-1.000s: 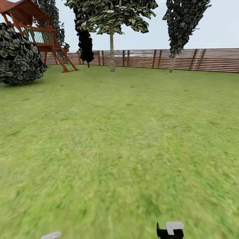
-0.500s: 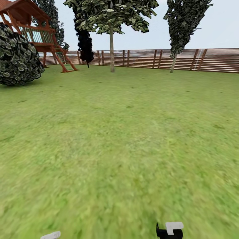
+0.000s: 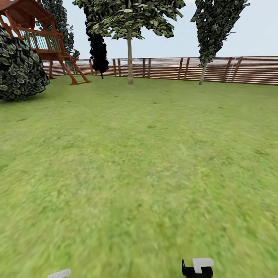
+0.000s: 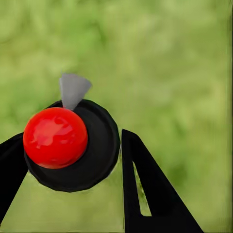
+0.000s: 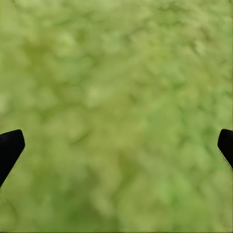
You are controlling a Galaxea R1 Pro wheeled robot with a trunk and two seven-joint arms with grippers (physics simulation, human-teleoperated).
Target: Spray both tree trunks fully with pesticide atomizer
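The left claw (image 4: 73, 160) is clamped on the pesticide atomizer (image 4: 73, 145): in the left wrist view its two dark fingers (image 4: 145, 194) sit against either side of the atomizer's round black top, which carries a glossy red button and a small grey nozzle tip pointing away from the camera. Beneath it lies blurred green grass. In the head view a pale grey sliver at the lower left edge of the frame marks the left arm (image 3: 60, 274).

The right claw (image 5: 116, 145) is spread wide and holds nothing; in the right wrist view its black fingertips (image 5: 9, 148) show at the two side edges of the frame, with bare lawn between them. In the head view a black and white part of the right arm (image 3: 198, 267) sits at the bottom edge, right of centre.

The floor (image 3: 139, 173) is a broad stretch of green grass running up to a brown slatted fence (image 3: 216, 69) across the upper part of the frame. A tree (image 3: 130, 58) with a straight pale trunk and a leafy green crown stands before the fence, upper centre-left, well apart from the robot. A dark column-shaped tree (image 3: 212, 31) stands at upper right, another dark one (image 3: 99, 50) just left of the pale trunk. At upper left are a round bush (image 3: 19, 69) and a red-brown wooden play tower (image 3: 42, 34).
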